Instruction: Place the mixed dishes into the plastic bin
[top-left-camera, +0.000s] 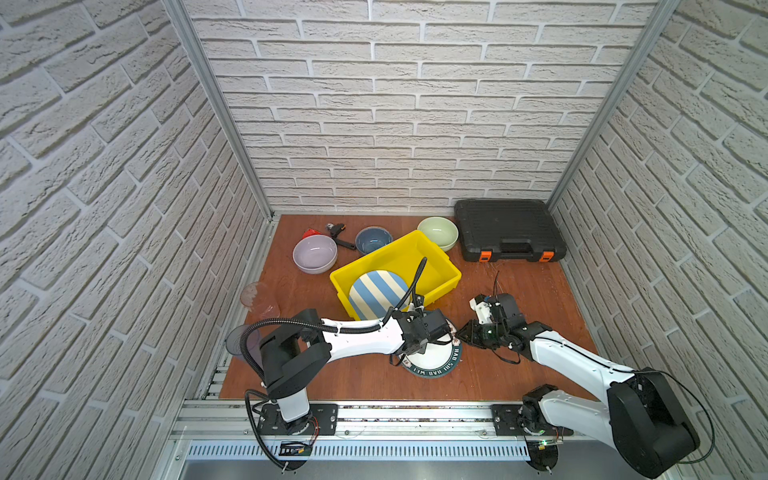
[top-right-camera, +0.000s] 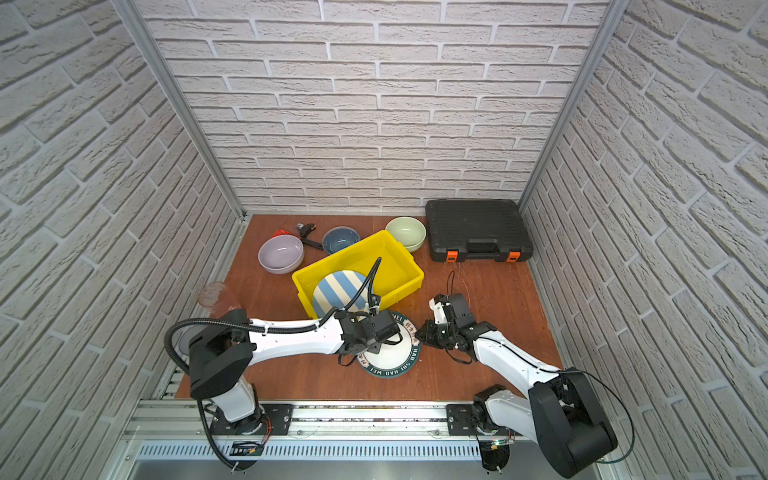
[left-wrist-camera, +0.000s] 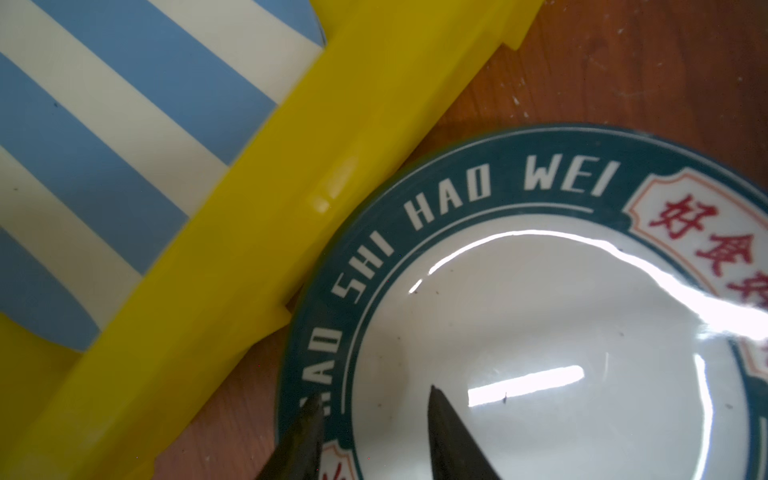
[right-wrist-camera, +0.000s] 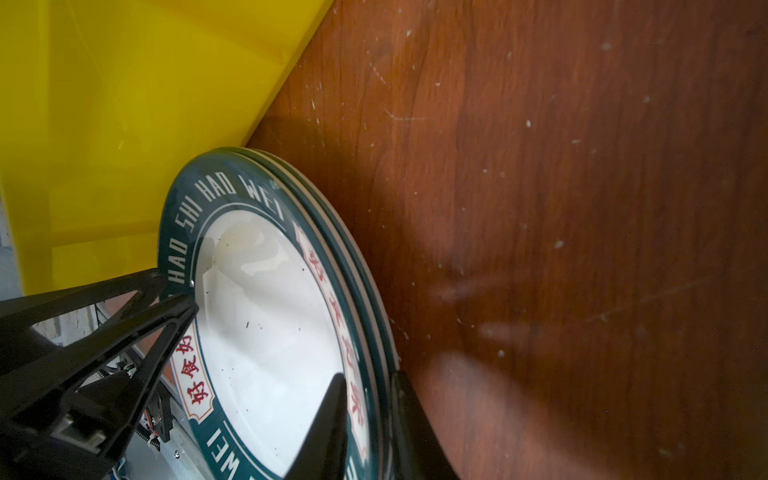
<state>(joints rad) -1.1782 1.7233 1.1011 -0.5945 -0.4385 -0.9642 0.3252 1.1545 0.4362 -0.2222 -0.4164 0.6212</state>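
Brown tabletop (top-left-camera: 519, 324), carrying the yellow plastic bin (top-left-camera: 399, 249) askew near the middle, long axis from near left to far right. Already inside, at its left end, the blue-white striped plate (top-left-camera: 378, 293), propped up against the near long wall. Bare yellow floor at the far right end.

Outside that same near wall, flat on the tabletop, the stack of white printed plates (top-left-camera: 436, 363). Rim just beside the bin's flared lip; cannot tell whether touching.

Stack caught between both arms: left gripper (left-wrist-camera: 372, 399) at the bin-side rim, right gripper (right-wrist-camera: 368, 378) at the right-hand rim.

Left jaws parted, astride the green band with room to spare, not clamped. Right jaws drawn in across the stacked rims, one fingertip (right-wrist-camera: 336, 386) on the printed band and its partner outside the edge, apparently pinching.

Bin thus beyond and to the left of the right gripper. Probably calls for a lift up and over the near wall, steering right of the leaning striped plate. Neither arm clearly nearer.
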